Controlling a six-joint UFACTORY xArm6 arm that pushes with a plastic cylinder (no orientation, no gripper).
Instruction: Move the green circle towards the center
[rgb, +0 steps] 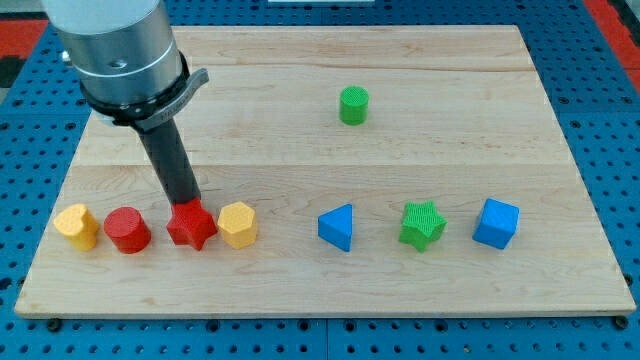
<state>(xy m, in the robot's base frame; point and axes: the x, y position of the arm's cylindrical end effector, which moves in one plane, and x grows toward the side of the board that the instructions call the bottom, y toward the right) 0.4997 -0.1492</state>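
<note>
1. So, my tip (188, 206) sits right at the top edge of the red star (191, 226), in the row of blocks near the view's bottom. I cannot tell if it touches the star.
2. I have no claw at all, only a dark rod, so nothing can be held or squeezed.
3. The green circle (354, 105) stands alone near the view's top, a bit right of the middle and well apart from my tip.
4. I think the job has not really begun, since my tip is far from the circle.
5. Next, I would need to go around to the top side of the circle and push it down toward the middle.
6. On the way I should stay clear of the yellow hexagon (238, 224) just beside the star.
7. The wooden board (300, 160) is pale and smooth, with lots of free room in the middle.
8. The board lies on a blue table (600, 120) full of little holes.
</note>
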